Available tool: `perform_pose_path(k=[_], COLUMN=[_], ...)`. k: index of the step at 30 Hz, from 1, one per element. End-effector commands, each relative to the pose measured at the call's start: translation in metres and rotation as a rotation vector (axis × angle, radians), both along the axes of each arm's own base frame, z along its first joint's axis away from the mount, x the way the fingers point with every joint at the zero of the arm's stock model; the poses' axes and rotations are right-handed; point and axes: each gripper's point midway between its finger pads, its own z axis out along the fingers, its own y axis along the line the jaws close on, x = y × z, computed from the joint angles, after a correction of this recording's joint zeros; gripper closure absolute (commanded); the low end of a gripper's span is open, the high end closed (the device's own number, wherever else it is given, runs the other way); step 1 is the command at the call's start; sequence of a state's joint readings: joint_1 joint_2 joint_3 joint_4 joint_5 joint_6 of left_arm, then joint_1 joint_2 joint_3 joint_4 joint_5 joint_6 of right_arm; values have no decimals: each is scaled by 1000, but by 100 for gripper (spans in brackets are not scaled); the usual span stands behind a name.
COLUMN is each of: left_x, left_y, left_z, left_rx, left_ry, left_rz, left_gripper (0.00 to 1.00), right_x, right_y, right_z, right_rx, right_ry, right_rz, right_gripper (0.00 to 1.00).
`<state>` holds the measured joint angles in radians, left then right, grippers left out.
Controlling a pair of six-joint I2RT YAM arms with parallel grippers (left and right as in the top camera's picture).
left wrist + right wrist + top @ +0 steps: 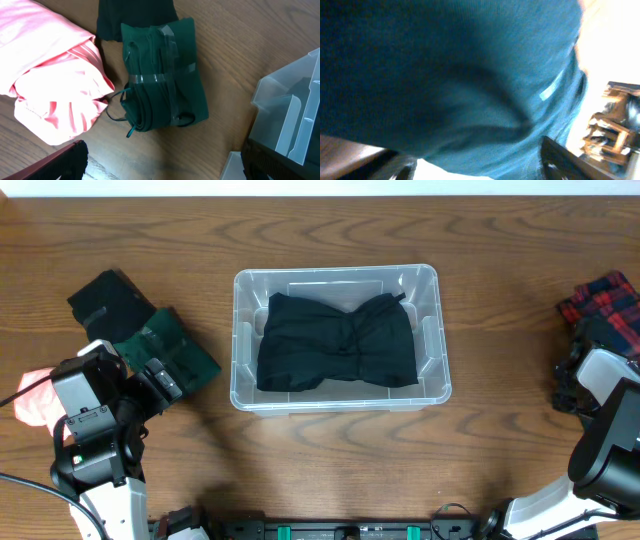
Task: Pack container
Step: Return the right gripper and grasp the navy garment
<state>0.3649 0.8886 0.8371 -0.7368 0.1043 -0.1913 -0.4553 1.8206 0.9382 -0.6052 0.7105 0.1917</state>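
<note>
In the middle of the table, seen from overhead, the container (240,340) sits with a black garment (338,340) folded inside it. My left gripper (160,378) hangs at the edge of a green bundle (190,352). My right gripper (570,385) is just beside a red plaid cloth (605,302).

From my left wrist, my fingers (65,162) are spread wide and grasp nothing. Beyond them lies the taped green bundle (162,75), touching a pink cloth (50,85) and a black cloth (135,17). A corner of the container (295,115) shows nearby.

From my right wrist, blurred teal fabric (445,75) fills the view and hangs across my fingers (565,160). I cannot tell whether they are clamped on it.
</note>
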Motion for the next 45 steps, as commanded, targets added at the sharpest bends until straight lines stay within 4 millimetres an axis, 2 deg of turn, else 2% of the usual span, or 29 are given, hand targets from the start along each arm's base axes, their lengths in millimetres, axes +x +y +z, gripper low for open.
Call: perform_pose_path(k=[1,3,6,8,10,12,16,17,22,25,28,32,35,41,45], left_x=[2,2,1,1,2,1,1,1,2,1,1,1,1,1,1], left_y=[4,4,4,4,4,4,4,4,4,4,4,4,4,4,4], left_z=[9,9,9,9,9,9,9,9,9,9,9,9,9,9,9], left_rx=[7,7,7,7,7,7,7,7,7,7,7,7,7,7,7], left_ry=[-19,-19,-18,-18,-19,-18,-18,-18,-19,-18,-18,-18,-17,-18,-18], left_rz=[23,23,23,23,23,23,23,23,23,23,22,22,22,23,23], left_gripper=[2,2,2,2,2,2,2,2,2,2,2,2,2,2,2], right_x=[-16,-16,-13,-13,-12,-12,-6,-4,10,23,37,46,46,45,43], right_y=[15,16,17,17,16,16,13,12,5,-1,-5,0,-1,-2,-1], right_z=[-28,-28,-29,-29,-29,-29,-28,-28,-27,-24,-23,-27,-27,-27,-26], right_rx=[100,102,106,105,104,103,91,87,69,44,37,76,74,73,76], right_ry=[30,27,18,16,15,12,-12,-20,-45,-82,-127,-170,-171,-171,-160], right_rz=[-30,-29,-24,-24,-24,-24,-22,-19,38,75,108,128,125,121,122], right_gripper=[42,58,73,81,84,76,49,47,48,44,45,60,77,98,99])
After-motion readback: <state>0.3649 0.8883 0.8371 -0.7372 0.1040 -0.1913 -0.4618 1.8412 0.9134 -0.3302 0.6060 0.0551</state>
